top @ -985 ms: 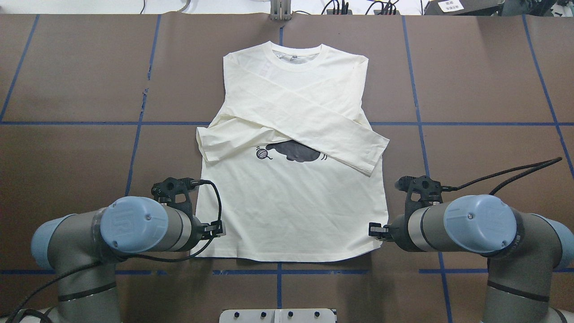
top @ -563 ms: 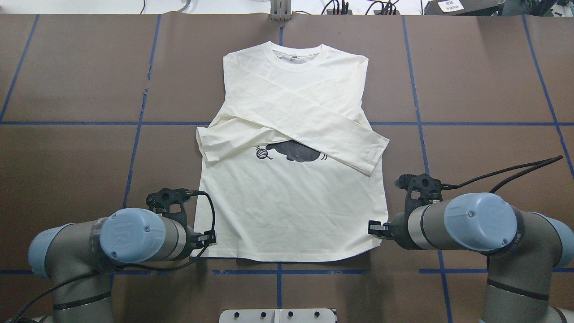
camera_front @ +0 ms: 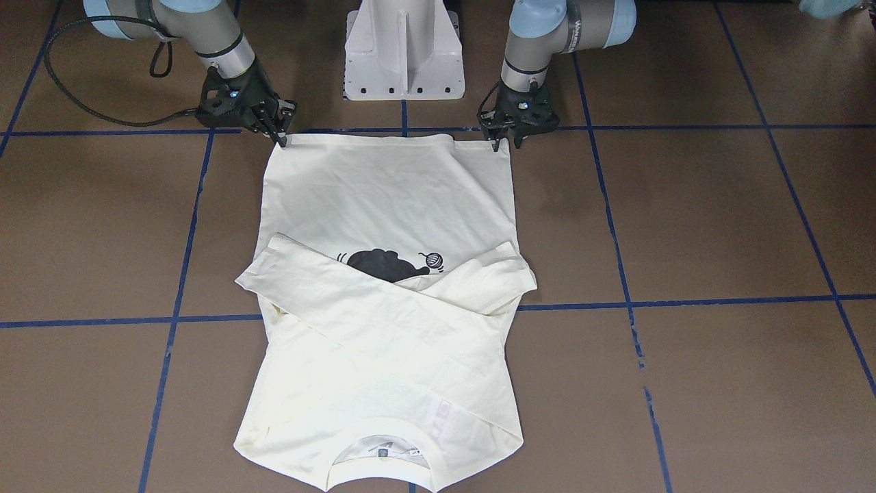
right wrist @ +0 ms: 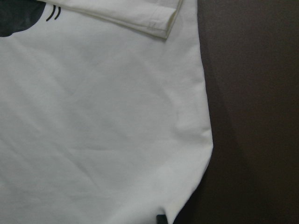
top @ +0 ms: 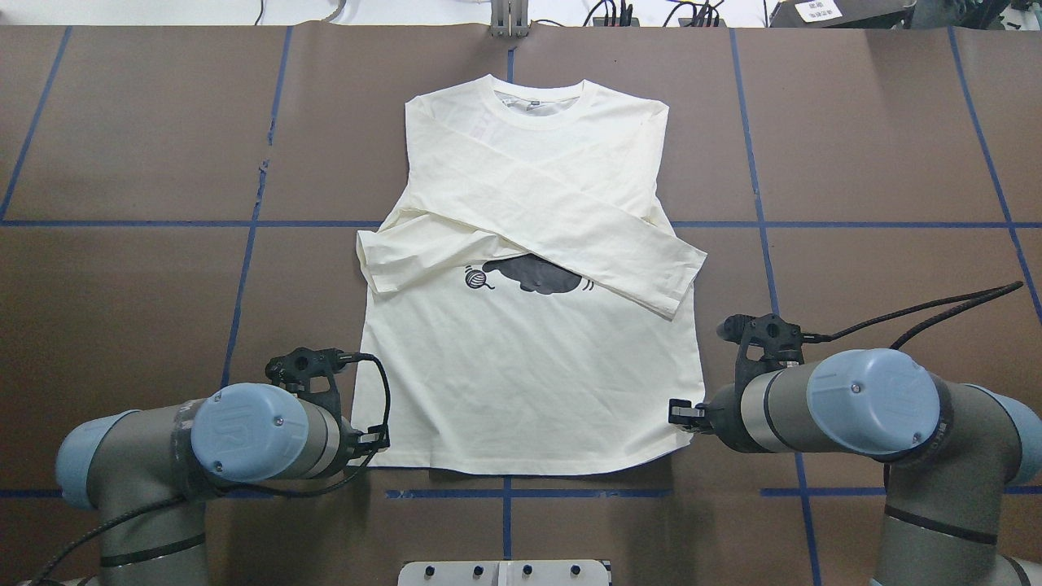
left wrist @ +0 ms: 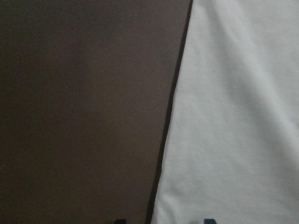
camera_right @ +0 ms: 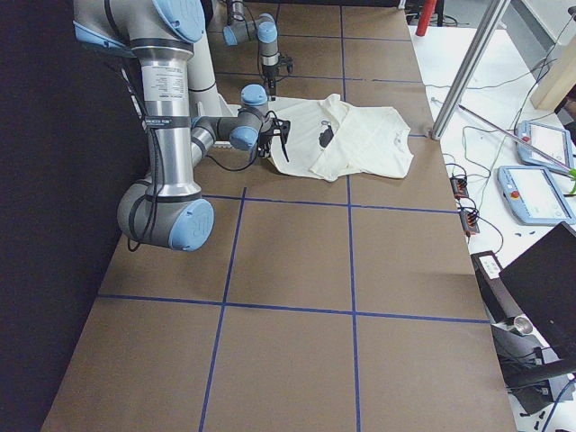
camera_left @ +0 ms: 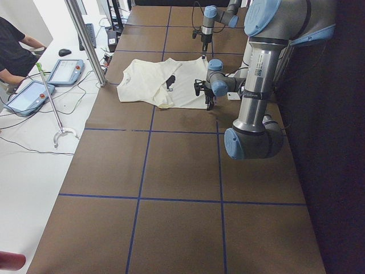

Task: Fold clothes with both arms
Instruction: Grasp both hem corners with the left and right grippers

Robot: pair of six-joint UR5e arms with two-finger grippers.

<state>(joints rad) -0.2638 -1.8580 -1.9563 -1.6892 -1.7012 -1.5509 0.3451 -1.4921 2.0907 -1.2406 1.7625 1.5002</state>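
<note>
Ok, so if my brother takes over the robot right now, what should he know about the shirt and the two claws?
Left gripper: open, down at its hem corner of the shirt, with the cloth edge between the fingertips.
Right gripper: at the other hem corner. It is shut on the cloth.
The shirt lies flat on the table, print up, collar away from the robot.
Done: both sleeves are folded across the chest, partly covering the cat print.
Left to do: grip the left gripper's hem corner too, then probably fold the bottom up toward the collar.
</note>
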